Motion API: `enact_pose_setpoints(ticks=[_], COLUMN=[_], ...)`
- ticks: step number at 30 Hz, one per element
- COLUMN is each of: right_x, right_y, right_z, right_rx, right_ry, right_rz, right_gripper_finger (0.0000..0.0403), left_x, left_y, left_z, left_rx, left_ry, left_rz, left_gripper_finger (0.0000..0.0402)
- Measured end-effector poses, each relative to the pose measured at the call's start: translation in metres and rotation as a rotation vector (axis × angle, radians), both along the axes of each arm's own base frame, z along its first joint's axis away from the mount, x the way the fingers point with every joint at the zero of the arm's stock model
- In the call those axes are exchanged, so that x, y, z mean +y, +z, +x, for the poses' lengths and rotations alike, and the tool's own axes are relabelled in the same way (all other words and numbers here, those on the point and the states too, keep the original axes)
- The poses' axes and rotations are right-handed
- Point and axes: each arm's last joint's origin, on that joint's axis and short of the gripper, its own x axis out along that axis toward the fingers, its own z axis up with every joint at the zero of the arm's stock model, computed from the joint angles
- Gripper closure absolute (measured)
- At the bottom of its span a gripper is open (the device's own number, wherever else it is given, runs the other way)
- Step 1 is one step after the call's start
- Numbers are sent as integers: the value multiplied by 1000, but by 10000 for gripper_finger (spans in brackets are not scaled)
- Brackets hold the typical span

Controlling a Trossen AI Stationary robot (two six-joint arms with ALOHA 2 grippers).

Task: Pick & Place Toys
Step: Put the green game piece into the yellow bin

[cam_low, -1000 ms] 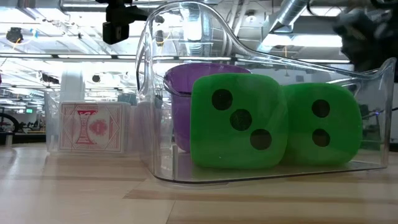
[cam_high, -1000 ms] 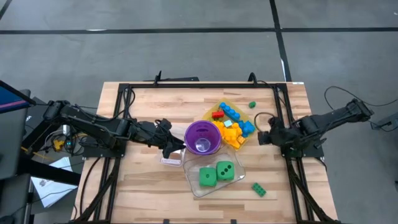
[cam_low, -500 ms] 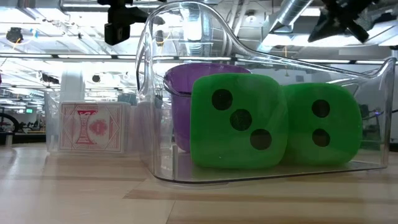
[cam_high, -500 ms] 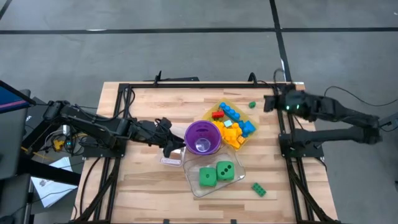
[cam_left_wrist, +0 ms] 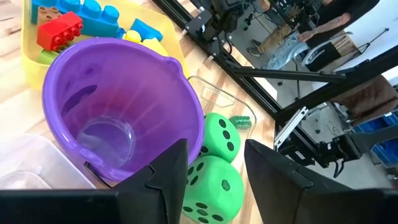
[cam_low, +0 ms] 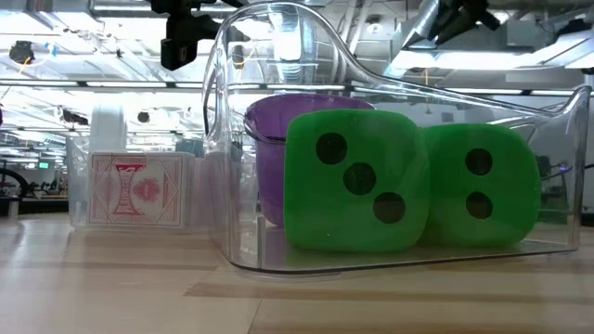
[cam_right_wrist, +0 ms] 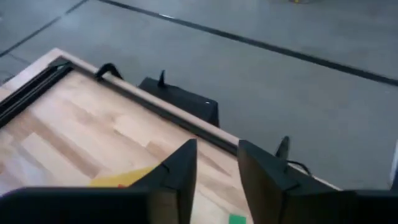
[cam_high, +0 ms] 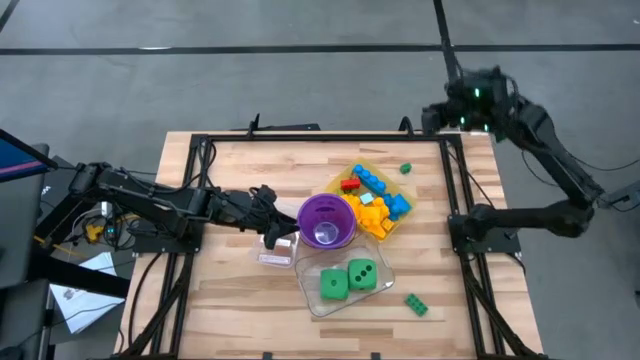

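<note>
The toys lie in three places. Blue, yellow, orange and red bricks fill the yellow tray (cam_high: 352,168). Two green dice (cam_high: 348,279) sit in a clear tub (cam_high: 312,298). A green brick (cam_high: 416,304) and a small green bit (cam_high: 406,168) lie on the bare table. My left gripper (cam_high: 276,228) stands open beside the purple cup (cam_high: 325,220), on the cup's left. In the left wrist view the cup (cam_left_wrist: 118,118) is empty and the dice (cam_left_wrist: 211,180) show between the fingers. My right gripper (cam_high: 433,116) hangs open and empty, high over the table's far right corner. My left gripper has its fingers higher than the purple cup's rim. Nothing is between the two fingers, and the cup stands upright on the table.
A small clear tub with a card box (cam_high: 275,258) sits next to the left gripper, on the near side. The black frame rails (cam_high: 455,190) run along the table's sides and far edge. Bare wood lies at the far left (cam_high: 240,165) and the near left.
My right gripper has left the yellow tray's right side, risen high and swung toward the table's far right corner, turning as it went. The left arm, the cup and the toys have kept still.
</note>
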Motion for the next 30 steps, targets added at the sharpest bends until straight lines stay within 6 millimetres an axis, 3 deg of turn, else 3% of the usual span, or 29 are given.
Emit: enact_pose_setpoints(ticks=[6,12,16,20,30], right_x=[-48,-106,-135,-149,-151], right_y=[20,7,-26,-63,-129], right_z=[4,7,3,10,37], right_rx=[-1,-12,77,166,336], right_ry=[-7,-76,-133,-121,-116], right_rz=[70,257,461,621,721], right_gripper_finger=[236,149,116,97,78], left_x=[0,-1,-1,-1,0], left_y=[0,2,4,5,5], left_z=[0,1,2,2,2], left_rx=[-2,-21,-48,-51,-54], left_ry=[-3,-7,-10,-15,-34], left_rz=[6,3,-4,11,68], left_gripper_finger=[247,247,247,247,247])
